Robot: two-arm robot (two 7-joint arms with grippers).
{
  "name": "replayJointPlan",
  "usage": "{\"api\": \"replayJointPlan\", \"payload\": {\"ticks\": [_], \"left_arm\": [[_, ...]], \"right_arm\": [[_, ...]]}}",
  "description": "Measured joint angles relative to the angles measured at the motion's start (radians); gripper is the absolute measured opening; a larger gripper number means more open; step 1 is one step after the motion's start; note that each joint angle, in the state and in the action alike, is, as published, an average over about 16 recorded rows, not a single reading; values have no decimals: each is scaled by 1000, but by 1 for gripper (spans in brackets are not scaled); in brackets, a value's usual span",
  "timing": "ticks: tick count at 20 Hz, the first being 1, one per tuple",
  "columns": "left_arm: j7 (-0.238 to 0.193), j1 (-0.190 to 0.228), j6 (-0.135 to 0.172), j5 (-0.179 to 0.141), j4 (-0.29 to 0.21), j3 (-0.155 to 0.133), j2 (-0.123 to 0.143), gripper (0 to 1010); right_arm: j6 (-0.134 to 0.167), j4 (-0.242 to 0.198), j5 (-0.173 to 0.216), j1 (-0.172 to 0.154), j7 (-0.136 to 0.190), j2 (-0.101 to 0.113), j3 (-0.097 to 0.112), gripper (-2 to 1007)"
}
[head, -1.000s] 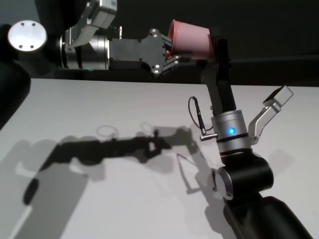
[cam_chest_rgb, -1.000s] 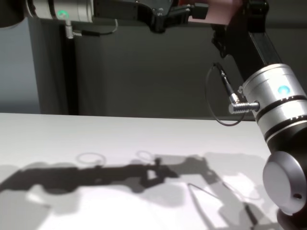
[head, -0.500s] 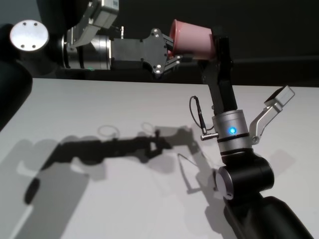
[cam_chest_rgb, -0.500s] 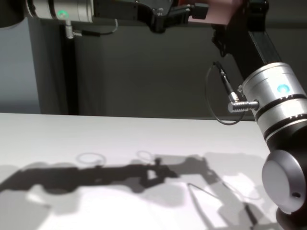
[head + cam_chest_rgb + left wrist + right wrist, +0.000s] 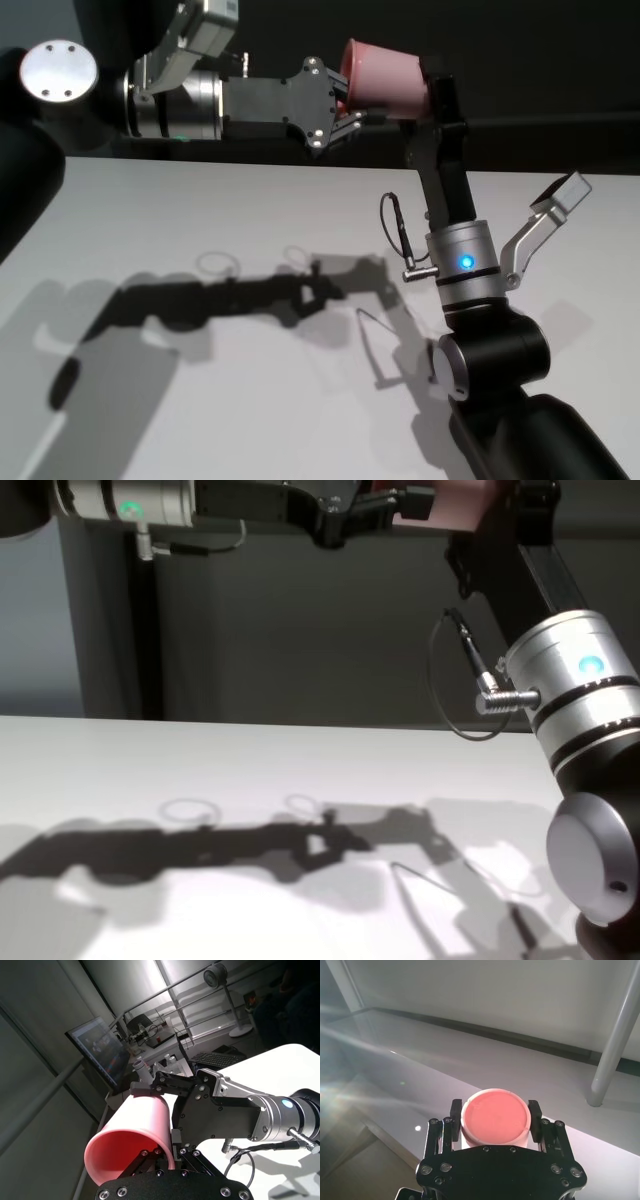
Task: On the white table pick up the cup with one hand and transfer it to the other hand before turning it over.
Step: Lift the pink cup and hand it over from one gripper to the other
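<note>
High above the tabletop: both grippers meet at one pink cup, held in mid-air.
Right gripper [image 5: 492, 1121]: closing on the narrow base end of the cup, one black finger on each side.
Left gripper [image 5: 335, 100]: reaching in from the robot's left, its fingers at the cup's open rim, one outside the wall and one seemingly just inside the mouth; whether they pinch the wall, I cannot tell.
Cup [image 5: 385, 78]: lying roughly horizontal, mouth toward the left gripper, well clear of the table.
White table [image 5: 250, 400]: plain matte white, crossed by dark shadows of both arms, with two faint ring-shaped cable shadows near the middle.
Right arm: rises from the near right corner, a blue light glowing on its silver wrist band [image 5: 462, 263], a thin black cable looping beside it.
Room: dark wall behind the table; the left wrist view shows a computer monitor [image 5: 97, 1055], a keyboard and railings farther off.
</note>
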Motion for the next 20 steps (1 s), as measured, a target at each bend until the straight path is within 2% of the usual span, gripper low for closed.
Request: {"api": "replayJointPlan", "payload": {"ticks": [8, 15, 20], "left_arm": [[0, 0, 0, 0, 0, 0, 0, 43], [0, 0, 0, 0, 0, 0, 0, 47], [0, 0, 0, 0, 0, 0, 0, 96]], "right_arm": [[1, 0, -1, 0, 0, 0, 1, 744], [2, 0, -1, 0, 0, 0, 1, 737], [2, 0, -2, 0, 0, 0, 1, 737]]}}
